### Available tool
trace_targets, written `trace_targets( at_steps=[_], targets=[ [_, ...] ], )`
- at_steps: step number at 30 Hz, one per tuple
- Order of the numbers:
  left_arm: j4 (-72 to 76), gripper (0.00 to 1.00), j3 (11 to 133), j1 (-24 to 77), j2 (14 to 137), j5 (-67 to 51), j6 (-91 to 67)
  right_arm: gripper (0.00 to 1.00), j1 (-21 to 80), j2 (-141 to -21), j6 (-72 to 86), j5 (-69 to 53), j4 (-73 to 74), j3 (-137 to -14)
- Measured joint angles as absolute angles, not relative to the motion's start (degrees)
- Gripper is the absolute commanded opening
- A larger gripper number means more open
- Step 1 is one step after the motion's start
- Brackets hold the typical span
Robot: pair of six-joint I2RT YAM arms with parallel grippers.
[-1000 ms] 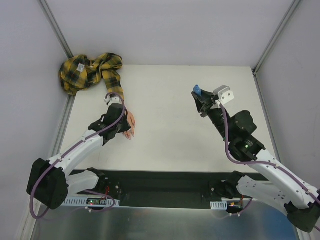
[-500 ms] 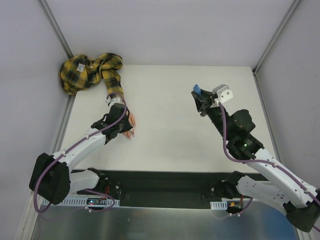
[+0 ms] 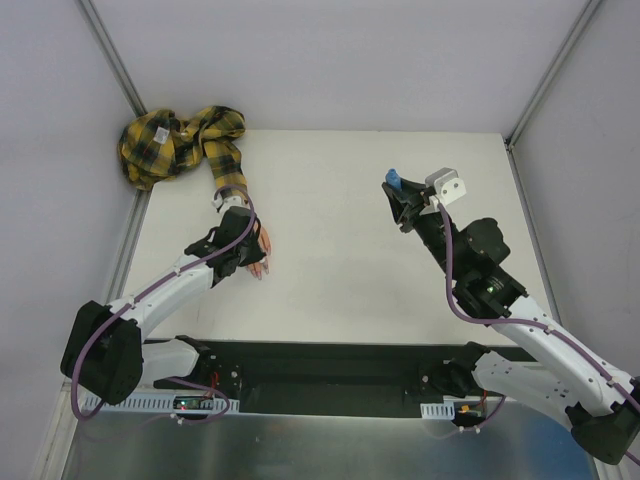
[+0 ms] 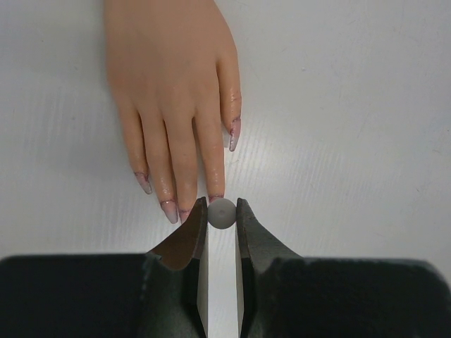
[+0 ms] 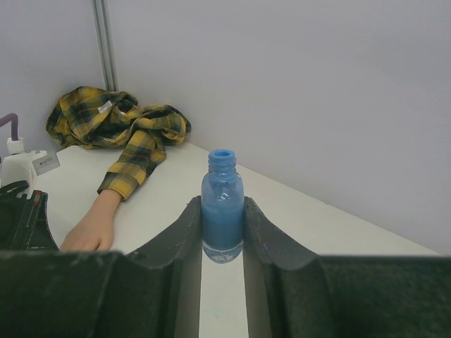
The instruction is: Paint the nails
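Note:
The flesh-coloured mannequin hand (image 4: 169,84) lies flat on the white table, fingers pointing at my left gripper. Its nails (image 4: 235,134) are glossy pinkish-purple. My left gripper (image 4: 221,211) is shut on a small round white brush cap (image 4: 221,214), seen end-on, right at the tip of one fingernail (image 4: 215,199); the brush itself is hidden under the cap. In the top view the left gripper (image 3: 247,252) covers most of the hand (image 3: 260,266). My right gripper (image 5: 223,232) is shut on an uncapped blue bottle (image 5: 223,211), held upright at the table's right (image 3: 394,181).
The yellow-black plaid sleeve (image 3: 180,142) is bunched in the far left corner and runs down to the hand's wrist; it also shows in the right wrist view (image 5: 120,123). Grey walls and metal posts (image 3: 115,60) enclose the table (image 3: 330,230).
My left gripper has hardly moved at the mannequin's fingertips with the cap in it. The right arm and bottle have hardly moved.

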State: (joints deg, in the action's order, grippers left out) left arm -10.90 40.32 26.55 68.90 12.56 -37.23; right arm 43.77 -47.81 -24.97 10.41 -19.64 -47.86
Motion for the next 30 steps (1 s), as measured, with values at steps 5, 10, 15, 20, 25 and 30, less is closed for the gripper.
trace_targets(
  at_steps=[5, 10, 15, 20, 25, 30],
  targets=[
    [-10.90, 0.00, 40.32, 26.55, 69.34, 12.69, -37.58, 0.00, 43.68, -47.86, -24.69, 9.96, -19.84, -47.86],
    [-10.85, 0.00, 40.32, 26.55, 69.45, 13.30, -38.06, 0.00, 43.57, -48.01, -24.53, 9.61, -19.94, -47.86],
    [-10.70, 0.00, 40.21, 26.55, 69.45, 14.11, -38.17, 0.00, 43.33, -48.31, -24.38, 9.54, -19.94, -47.86],
    [-10.59, 0.00, 39.97, 26.55, 69.45, 14.13, -38.17, 0.00, 43.31, -48.40, -24.08, 8.97, -19.99, -47.86],
    [-10.48, 0.00, 39.97, 26.55, 69.71, 14.13, -38.22, 0.00, 43.29, -48.40, -24.01, 8.58, -19.99, -47.86],
    [-10.46, 0.00, 39.97, 26.55, 70.02, 14.15, -38.22, 0.00, 43.24, -48.40, -23.97, 8.51, -19.99, -47.86]
  ],
)
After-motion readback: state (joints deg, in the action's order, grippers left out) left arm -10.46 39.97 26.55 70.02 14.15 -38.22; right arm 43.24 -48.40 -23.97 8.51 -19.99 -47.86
